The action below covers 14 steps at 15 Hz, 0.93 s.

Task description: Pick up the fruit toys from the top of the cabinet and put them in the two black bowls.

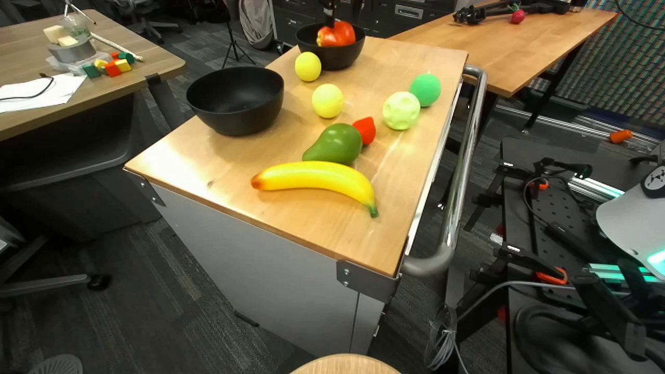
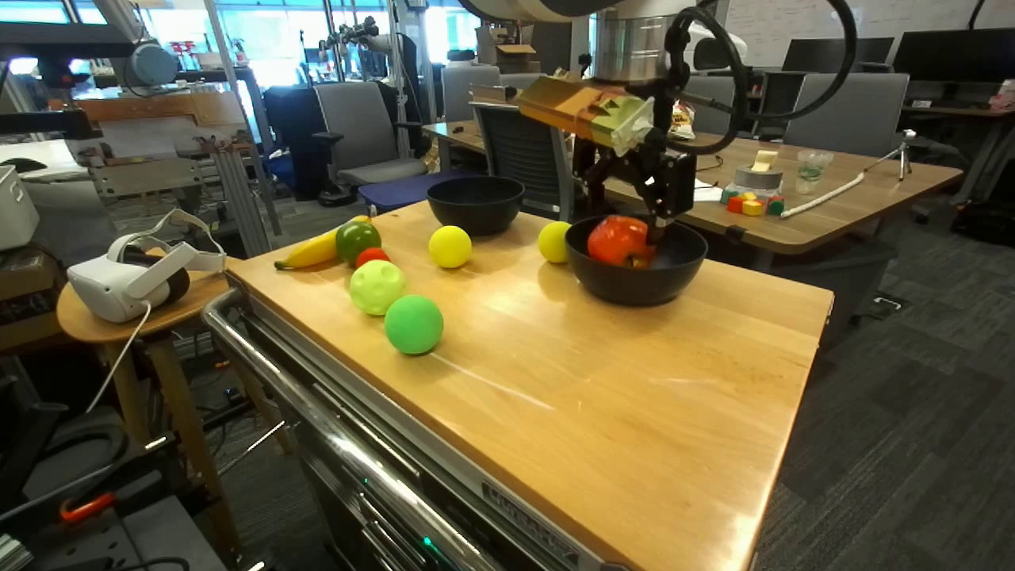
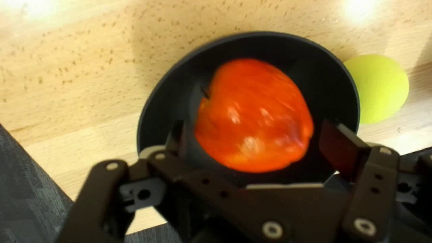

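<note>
In an exterior view, far left, a banana (image 2: 311, 251) lies just beside a green mango (image 2: 358, 239), w/ a small red toy (image 2: 372, 255) touching the mango or just short of it, can't tell; tight spacing means a grasp there could catch or nudge two at once. Nearer, a light-green ball (image 2: 378, 287) & green ball (image 2: 414, 324) sit by the left edge of the cabinet top (image 2: 595, 444); a stray brush could roll either off. Next, a yellow ball (image 2: 450, 247), nearer than the left black bowl (image 2: 476, 210), which holds nothing; bumping that ball en route to a drop is poss. Farther right, a 2nd yellow ball (image 2: 554, 242) is at or against the right black bowl (image 2: 634, 284); if the bowl shifts, it prob. rolls. Red apple toy (image 2: 618, 239) is in this bowl, reaching abt rim height. Gripper (image 3: 253, 135) is low over it, fingers (image 3: 341, 145) spread, w/ a gap each side of the apple in the wrist view. Main risk: one finger looks v. close to the rim, so a sideways lift could hook & tip the bowl. Also, the apple fills much of it, so fruit added on top may roll out.
</note>
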{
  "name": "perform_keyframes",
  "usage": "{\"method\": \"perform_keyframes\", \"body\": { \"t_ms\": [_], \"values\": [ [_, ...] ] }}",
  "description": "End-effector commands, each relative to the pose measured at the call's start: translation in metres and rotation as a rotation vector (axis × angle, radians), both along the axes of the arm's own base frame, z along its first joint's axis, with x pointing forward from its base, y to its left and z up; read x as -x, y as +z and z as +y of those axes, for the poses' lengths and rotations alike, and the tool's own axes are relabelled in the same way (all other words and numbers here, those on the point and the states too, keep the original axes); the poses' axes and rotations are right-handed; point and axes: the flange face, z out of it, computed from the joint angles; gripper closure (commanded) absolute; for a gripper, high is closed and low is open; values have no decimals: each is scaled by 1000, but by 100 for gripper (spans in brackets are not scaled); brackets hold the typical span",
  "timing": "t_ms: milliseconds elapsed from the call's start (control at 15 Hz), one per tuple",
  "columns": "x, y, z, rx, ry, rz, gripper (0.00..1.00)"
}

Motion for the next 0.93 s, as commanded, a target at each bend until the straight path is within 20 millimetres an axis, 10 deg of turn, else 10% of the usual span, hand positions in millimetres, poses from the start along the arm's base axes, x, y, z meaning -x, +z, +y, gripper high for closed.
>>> {"method": "perform_keyframes", "body": {
  "t_ms": [0,400,467,600,867],
  "values": [
    [13,30,-9,-10,43,35,0],
    [53,125,14,-14,149,-12,0],
    [28,90,-2,-6,93,-8,0],
    [35,107,0,-7,98,-20,0],
    [31,82,-3,-15,94,15,0]
  ]
}}
